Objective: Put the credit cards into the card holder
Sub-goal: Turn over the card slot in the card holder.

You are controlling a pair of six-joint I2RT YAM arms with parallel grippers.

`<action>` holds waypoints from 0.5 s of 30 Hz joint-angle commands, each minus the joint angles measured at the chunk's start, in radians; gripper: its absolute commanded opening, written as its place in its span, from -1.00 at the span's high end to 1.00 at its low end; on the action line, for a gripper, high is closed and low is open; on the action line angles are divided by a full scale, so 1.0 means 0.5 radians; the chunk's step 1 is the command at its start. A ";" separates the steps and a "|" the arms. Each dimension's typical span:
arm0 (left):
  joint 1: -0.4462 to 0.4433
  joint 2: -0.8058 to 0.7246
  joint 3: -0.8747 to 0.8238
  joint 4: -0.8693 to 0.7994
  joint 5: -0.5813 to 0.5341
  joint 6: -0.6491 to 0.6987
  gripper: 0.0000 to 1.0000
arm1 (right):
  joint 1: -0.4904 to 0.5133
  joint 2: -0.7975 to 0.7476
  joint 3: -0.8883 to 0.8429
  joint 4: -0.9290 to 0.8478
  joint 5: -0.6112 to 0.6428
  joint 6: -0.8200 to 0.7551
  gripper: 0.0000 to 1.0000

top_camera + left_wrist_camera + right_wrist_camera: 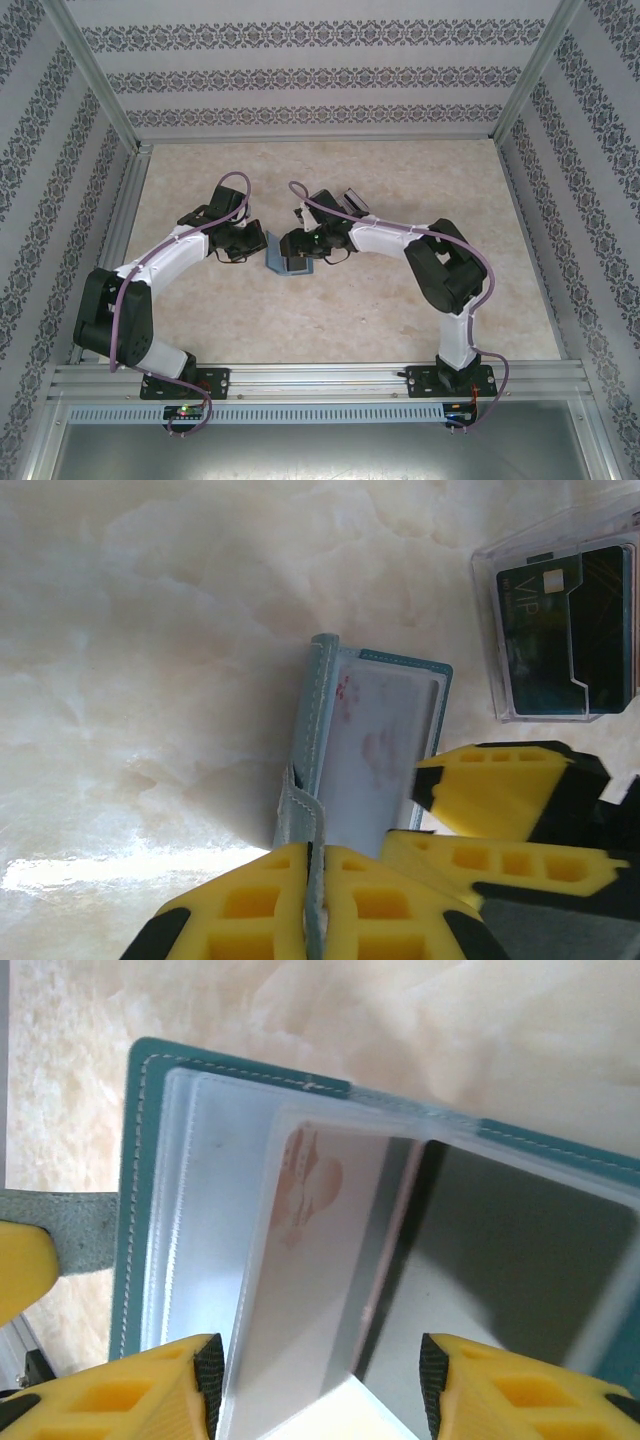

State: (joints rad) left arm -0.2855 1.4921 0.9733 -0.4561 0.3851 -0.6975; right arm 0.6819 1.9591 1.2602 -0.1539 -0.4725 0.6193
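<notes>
The teal card holder (287, 262) lies open at the table's middle, between both grippers. My left gripper (315, 852) is shut on its strap-side cover edge, which stands upright between the yellow fingers. A pale credit card (310, 1260) with a reddish print sits partway inside a clear sleeve of the card holder (135, 1190). My right gripper (320, 1380) stands open astride that card, its left pad close to the card's edge and its right pad apart from it. The same card (365, 750) shows through the sleeve in the left wrist view. A dark credit card (560, 630) rests in the clear tray.
The clear slanted plastic tray (490, 570) with cards stands just behind the right gripper (303, 243) on the marbled table. The right gripper's fingers (500, 790) crowd close beside my left gripper (250, 245). Patterned walls enclose the table.
</notes>
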 commanded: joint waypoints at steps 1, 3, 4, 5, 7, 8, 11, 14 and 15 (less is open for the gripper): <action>0.019 0.034 0.049 0.006 0.011 0.000 1.00 | -0.038 -0.090 -0.080 -0.050 0.081 -0.053 -0.13; 0.021 0.034 0.047 0.006 0.006 0.004 1.00 | -0.050 -0.110 -0.111 -0.051 0.087 -0.054 -0.13; 0.019 0.035 0.043 0.002 0.003 0.005 1.00 | -0.059 -0.124 -0.128 -0.051 0.090 -0.057 -0.13; 0.019 0.037 0.041 0.003 0.001 0.005 1.00 | -0.063 -0.136 -0.142 -0.055 0.098 -0.057 -0.13; 0.020 0.038 0.028 0.001 -0.007 0.005 1.00 | -0.078 -0.166 -0.168 -0.063 0.110 -0.067 -0.13; 0.020 0.037 0.026 0.001 -0.011 0.008 1.00 | -0.083 -0.177 -0.177 -0.067 0.116 -0.070 -0.13; 0.022 0.036 0.013 -0.018 -0.047 0.023 1.00 | -0.102 -0.201 -0.191 -0.079 0.127 -0.082 -0.13; 0.019 0.037 0.003 -0.050 -0.097 0.045 1.00 | -0.118 -0.214 -0.189 -0.089 0.137 -0.088 -0.13; 0.020 0.035 0.000 -0.056 -0.105 0.053 1.00 | -0.123 -0.218 -0.187 -0.095 0.144 -0.094 -0.13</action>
State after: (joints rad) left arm -0.2855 1.4994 0.9733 -0.4572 0.3630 -0.6956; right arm 0.6312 1.8908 1.1713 -0.1844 -0.4263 0.5949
